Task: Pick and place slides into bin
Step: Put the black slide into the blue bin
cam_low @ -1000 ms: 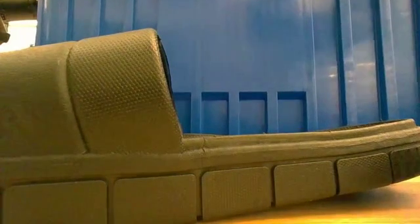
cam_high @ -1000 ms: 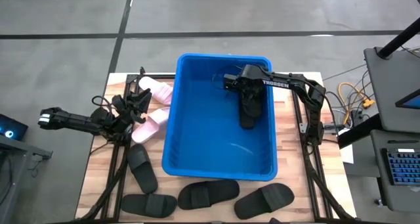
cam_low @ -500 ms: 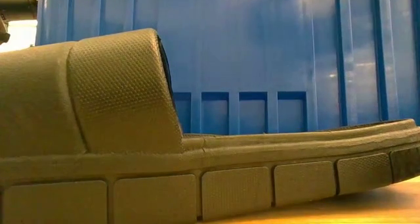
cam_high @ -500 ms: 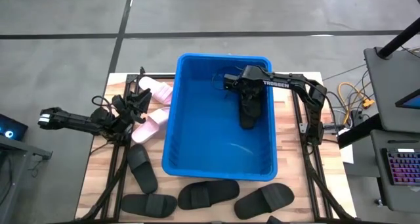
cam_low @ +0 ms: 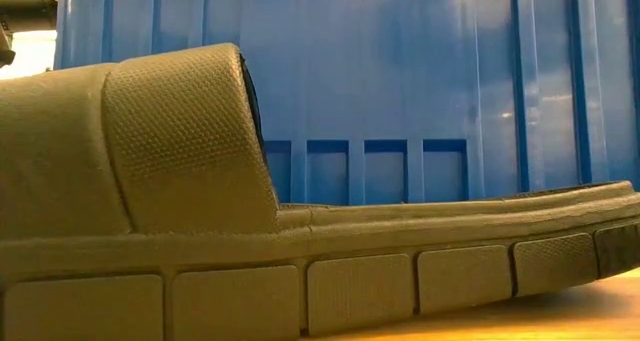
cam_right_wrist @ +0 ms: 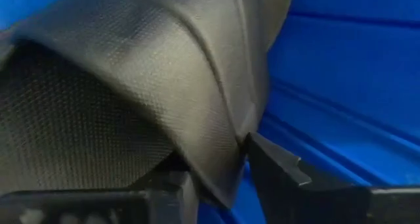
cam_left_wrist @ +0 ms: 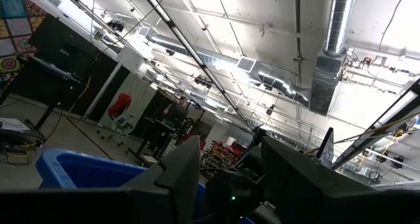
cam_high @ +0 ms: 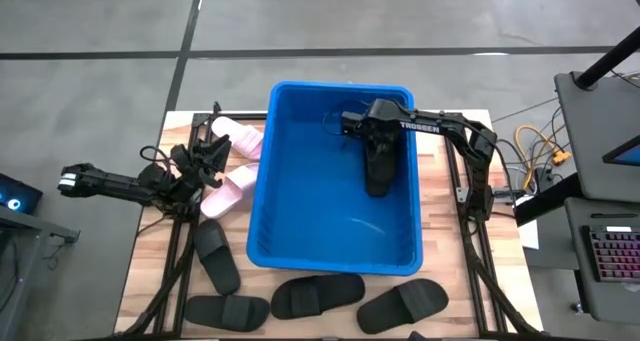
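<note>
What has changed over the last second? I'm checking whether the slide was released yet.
The right gripper has started to open. It is releasing the black slide inside the bin; the left gripper still waits over the pink slides.

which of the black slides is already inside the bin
The black slide the right gripper is releasing, inside the blue bin. The other four black slides lie on the table outside it.

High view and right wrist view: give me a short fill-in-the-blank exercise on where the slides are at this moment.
1. The right gripper is releasing a matte black slide inside the bright-blue plastic ____.
2. Beside the left gripper lie two pale ____ slides.
3. Black slides lying on the wooden table: ____.

Missing words: bin; pink; four
</note>
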Controlling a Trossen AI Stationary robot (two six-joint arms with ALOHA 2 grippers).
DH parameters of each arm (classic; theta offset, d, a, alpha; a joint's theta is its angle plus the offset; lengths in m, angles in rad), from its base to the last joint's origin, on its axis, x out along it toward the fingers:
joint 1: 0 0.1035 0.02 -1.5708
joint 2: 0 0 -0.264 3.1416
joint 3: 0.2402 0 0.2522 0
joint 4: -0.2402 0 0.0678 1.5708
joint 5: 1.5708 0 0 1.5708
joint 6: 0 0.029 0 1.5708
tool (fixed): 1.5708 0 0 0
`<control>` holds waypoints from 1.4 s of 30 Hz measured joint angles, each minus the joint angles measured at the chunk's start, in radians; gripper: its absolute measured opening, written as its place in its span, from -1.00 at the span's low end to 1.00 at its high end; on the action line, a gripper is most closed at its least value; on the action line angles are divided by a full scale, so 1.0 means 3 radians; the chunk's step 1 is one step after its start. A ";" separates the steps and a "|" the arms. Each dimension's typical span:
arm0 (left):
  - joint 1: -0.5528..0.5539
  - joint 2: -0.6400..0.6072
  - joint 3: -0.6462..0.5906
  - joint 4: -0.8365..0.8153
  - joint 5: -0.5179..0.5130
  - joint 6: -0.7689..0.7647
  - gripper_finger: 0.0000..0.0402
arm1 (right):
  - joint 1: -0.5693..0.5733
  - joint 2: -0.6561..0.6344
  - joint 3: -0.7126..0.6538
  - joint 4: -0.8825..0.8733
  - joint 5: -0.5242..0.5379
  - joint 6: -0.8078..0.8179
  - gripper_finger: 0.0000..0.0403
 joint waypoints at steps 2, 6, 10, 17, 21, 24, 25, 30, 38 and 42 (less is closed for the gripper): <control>0.0001 0.0000 0.0000 0.0000 0.0000 0.0000 -0.26 | 0.0001 0.0000 0.0000 -0.0001 -0.0020 -0.0003 -0.33; 0.0001 0.0000 0.0000 0.0000 0.0000 0.0001 -0.26 | 0.0001 0.0000 0.0000 -0.0044 -0.0072 -0.0005 -0.21; 0.0000 0.0000 0.0000 -0.0003 0.0000 0.0001 -0.26 | -0.0008 -0.0001 0.0006 -0.0130 -0.0264 -0.0112 -0.08; 0.0001 -0.0001 0.0000 -0.0004 0.0000 0.0001 -0.26 | -0.0001 -0.0027 0.0000 -0.0196 -0.0295 -0.0131 0.07; 0.0000 0.0000 0.0000 -0.0004 -0.0001 0.0001 -0.26 | 0.0027 -0.0059 0.0000 -0.0264 -0.0324 -0.0290 0.10; 0.0000 0.0000 0.0000 -0.0004 -0.0001 0.0001 -0.26 | 0.0039 -0.0078 -0.0003 -0.0326 -0.0341 -0.0391 0.10; 0.0001 0.0000 0.0000 -0.0003 -0.0001 0.0001 -0.26 | 0.0045 -0.0087 -0.0003 -0.0338 -0.0340 -0.0407 0.10; 0.0001 0.0000 0.0000 -0.0004 -0.0001 0.0001 -0.26 | 0.0045 -0.0105 -0.0003 -0.0354 -0.0339 -0.0454 0.10; 0.0000 0.0000 0.0000 -0.0004 -0.0002 0.0001 -0.26 | 0.0045 -0.0149 -0.0003 -0.0356 -0.0318 -0.0484 0.10; 0.0000 0.0000 0.0000 -0.0004 -0.0002 0.0003 -0.26 | 0.0051 -0.0197 -0.0003 -0.0370 -0.0451 -0.0564 0.10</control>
